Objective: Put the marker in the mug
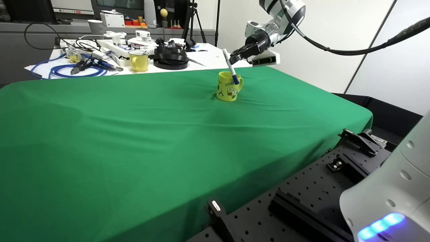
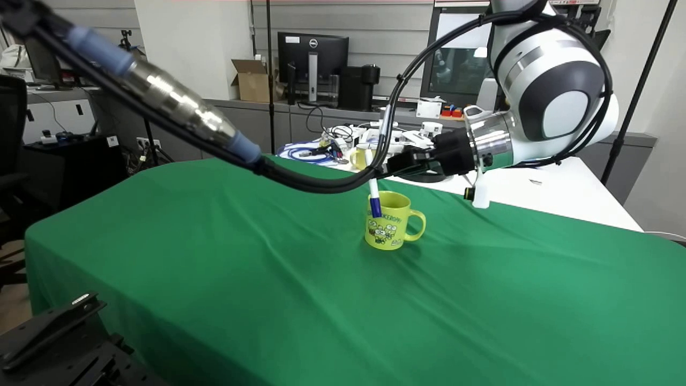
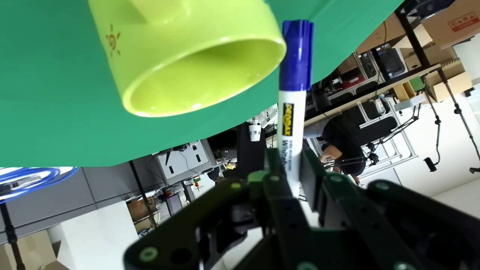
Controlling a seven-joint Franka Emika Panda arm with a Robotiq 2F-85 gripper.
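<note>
The marker is white with a blue cap and shows in both exterior views [image 1: 230, 64] [image 2: 373, 190] and in the wrist view [image 3: 293, 108]. My gripper [image 1: 232, 59] is shut on its upper part; the gripper also shows in the wrist view [image 3: 288, 159]. The marker hangs tilted, cap down. The yellow mug with green cartoon prints [image 1: 225, 90] stands upright on the green cloth, also in an exterior view [image 2: 386, 229]. In the wrist view the mug [image 3: 180, 48] shows its open mouth, and the cap is beside the rim, outside the mug. A cable partly hides the fingertips in an exterior view [image 2: 387, 167].
A white table [image 1: 215, 53] behind holds blue cables [image 1: 77, 71], a black round object [image 1: 170, 57] and another yellow mug [image 1: 139, 61]. The arm's thick black cable [image 2: 316, 182] hangs across an exterior view. A black perforated base plate [image 1: 302, 191] borders the green-covered table [image 1: 134, 151].
</note>
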